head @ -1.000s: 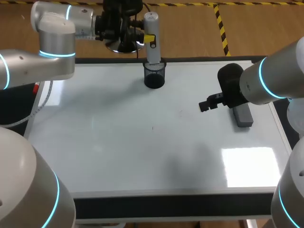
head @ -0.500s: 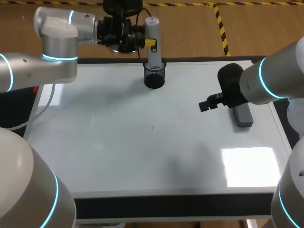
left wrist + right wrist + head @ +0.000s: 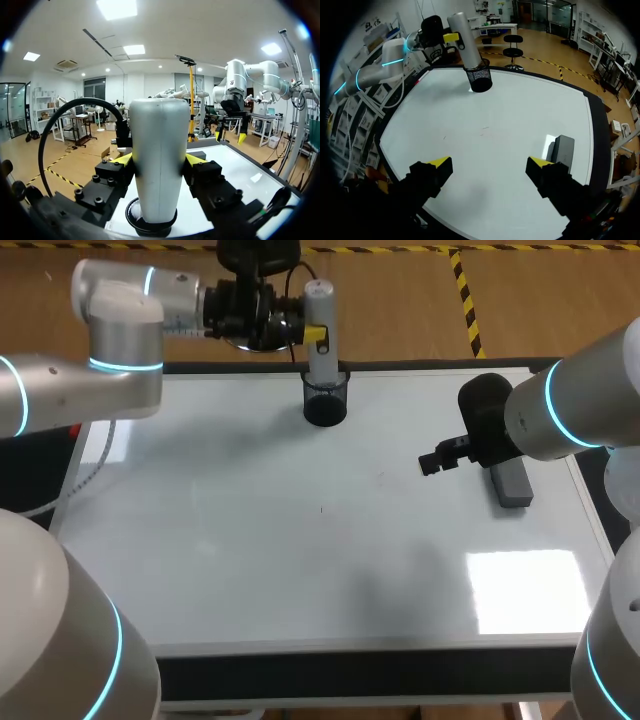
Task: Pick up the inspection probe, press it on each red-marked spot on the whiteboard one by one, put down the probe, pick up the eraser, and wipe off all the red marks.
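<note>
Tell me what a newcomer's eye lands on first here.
The tall grey inspection probe stands in a black mesh cup at the far edge of the whiteboard, with the left end effector clamped on it from both sides. The right end effector hangs open above the board, with a grey eraser lying beside it.

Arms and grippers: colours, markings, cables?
The left arm and right arm are rounded silver-grey links with glowing cyan rings at the joints. The left gripper and right gripper have blocky black bodies and fingers with bright yellow tips. A black cable loops beside the left gripper.
</note>
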Robot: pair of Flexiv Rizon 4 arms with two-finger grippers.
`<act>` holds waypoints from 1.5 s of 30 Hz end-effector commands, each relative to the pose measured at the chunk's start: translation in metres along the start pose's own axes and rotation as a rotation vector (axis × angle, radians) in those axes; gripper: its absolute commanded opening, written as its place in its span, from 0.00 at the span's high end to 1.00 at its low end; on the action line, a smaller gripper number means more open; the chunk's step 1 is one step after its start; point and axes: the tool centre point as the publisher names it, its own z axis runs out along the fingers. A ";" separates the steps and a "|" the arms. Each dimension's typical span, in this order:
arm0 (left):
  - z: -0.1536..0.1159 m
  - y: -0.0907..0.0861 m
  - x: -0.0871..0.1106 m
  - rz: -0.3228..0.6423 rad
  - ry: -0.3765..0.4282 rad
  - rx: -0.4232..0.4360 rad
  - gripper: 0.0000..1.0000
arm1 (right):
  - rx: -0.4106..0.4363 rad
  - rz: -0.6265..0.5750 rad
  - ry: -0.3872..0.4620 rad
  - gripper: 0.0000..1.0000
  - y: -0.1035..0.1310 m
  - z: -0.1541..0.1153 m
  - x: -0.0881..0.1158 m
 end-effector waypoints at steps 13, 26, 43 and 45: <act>0.003 0.020 0.005 -0.020 -0.001 -0.009 1.00 | 0.000 -0.001 0.001 0.00 0.000 0.000 -0.001; 0.003 0.036 0.015 -0.027 0.003 -0.019 1.00 | 0.000 -0.001 0.001 0.00 0.000 0.000 -0.001; -0.002 0.054 0.018 -0.027 -0.017 -0.041 1.00 | 0.000 -0.001 0.001 0.00 0.000 0.000 -0.001; -0.003 0.056 0.018 -0.025 -0.021 -0.041 1.00 | 0.000 -0.001 0.001 0.00 0.000 0.000 -0.001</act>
